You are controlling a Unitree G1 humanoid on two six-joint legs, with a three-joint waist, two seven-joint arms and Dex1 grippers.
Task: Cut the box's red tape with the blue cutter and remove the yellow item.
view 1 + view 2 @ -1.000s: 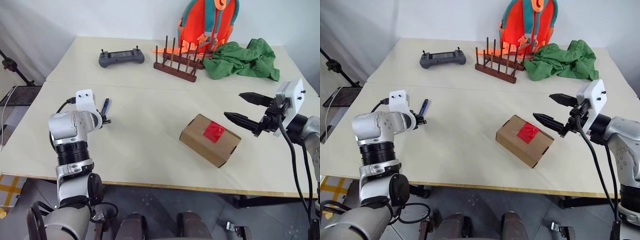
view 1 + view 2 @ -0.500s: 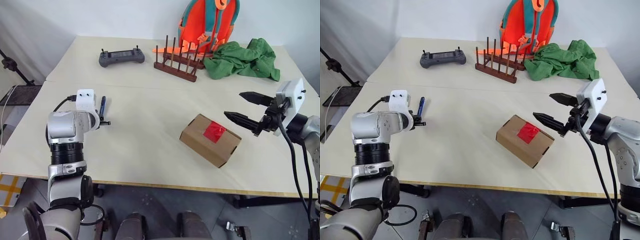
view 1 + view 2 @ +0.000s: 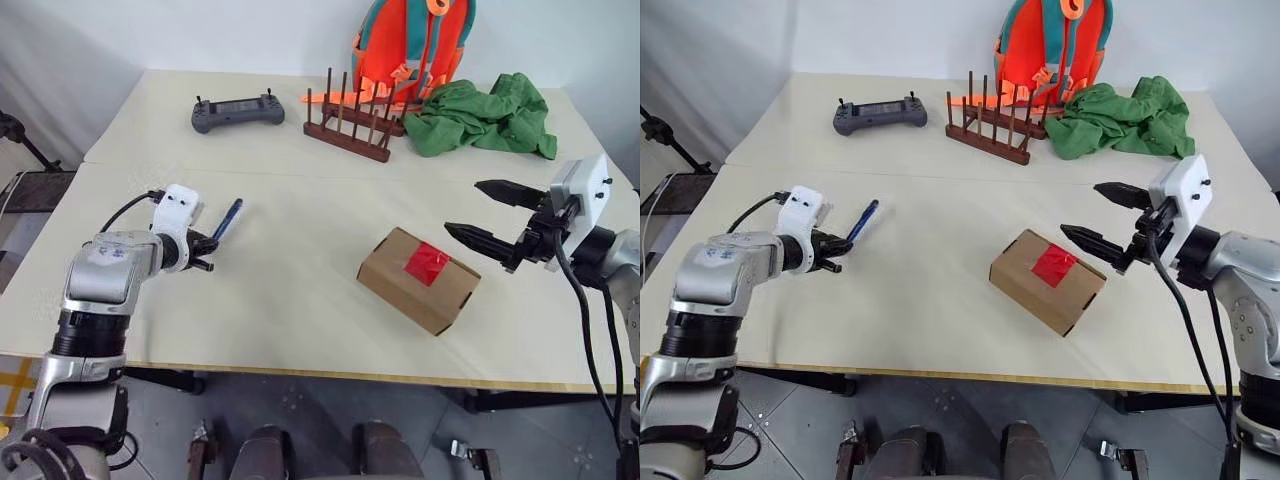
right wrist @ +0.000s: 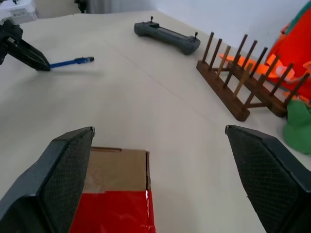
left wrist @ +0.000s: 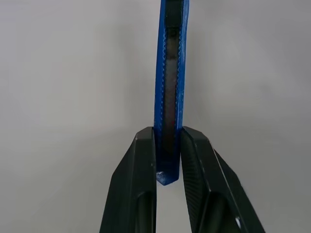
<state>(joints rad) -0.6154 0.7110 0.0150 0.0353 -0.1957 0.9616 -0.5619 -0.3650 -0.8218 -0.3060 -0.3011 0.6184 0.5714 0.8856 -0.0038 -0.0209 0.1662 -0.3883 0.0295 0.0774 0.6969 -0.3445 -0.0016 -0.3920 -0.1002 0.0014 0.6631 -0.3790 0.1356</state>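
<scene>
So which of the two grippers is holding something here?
The left gripper, shut on the blue cutter. The right gripper hangs open and empty beside the box.

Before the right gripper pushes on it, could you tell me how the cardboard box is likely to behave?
The box sits flat on the table, so it would probably slide rather than tip. It looks small and plain, likely light. Its flaps seem held only by the red tape, so the top may give under a hard press.

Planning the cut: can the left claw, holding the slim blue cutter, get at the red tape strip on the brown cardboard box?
Probably yes. The left claw grips the slim blue cutter, and bare tabletop lies between it and the red tape strip atop the brown cardboard box. The open right claw hovers nearby.
</scene>
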